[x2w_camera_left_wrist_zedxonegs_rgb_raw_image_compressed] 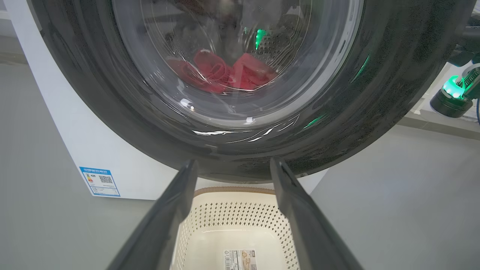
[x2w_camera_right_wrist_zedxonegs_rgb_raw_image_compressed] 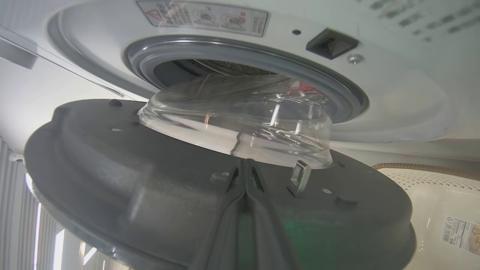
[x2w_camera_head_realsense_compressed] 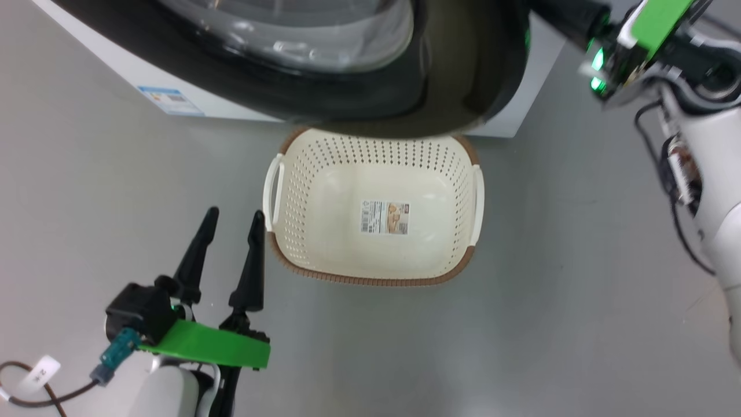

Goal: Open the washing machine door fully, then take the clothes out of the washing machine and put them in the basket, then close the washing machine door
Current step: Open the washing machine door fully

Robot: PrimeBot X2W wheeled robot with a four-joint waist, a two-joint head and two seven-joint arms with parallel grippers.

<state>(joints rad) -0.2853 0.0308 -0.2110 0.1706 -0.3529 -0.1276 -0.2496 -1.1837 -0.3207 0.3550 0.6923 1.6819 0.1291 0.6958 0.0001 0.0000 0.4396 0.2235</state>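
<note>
Left gripper (x2w_camera_head_realsense_compressed: 230, 223), fingers spread and empty, hovers beside the basket's left handle, pointing toward the washer (x2w_camera_left_wrist_zedxonegs_rgb_raw_image_compressed: 86, 138). Its black-rimmed door (x2w_camera_left_wrist_zedxonegs_rgb_raw_image_compressed: 337, 123) stands ajar, glass bowl poking into the gasket, overhanging the cream basket (x2w_camera_head_realsense_compressed: 370, 279) on the floor, open side up, long axis left-right. Red clothes (x2w_camera_left_wrist_zedxonegs_rgb_raw_image_compressed: 232, 73) lie in the drum. Right gripper (x2w_camera_right_wrist_zedxonegs_rgb_raw_image_compressed: 245, 167), fingers pressed together, lies against the door's grey inner face.
</note>
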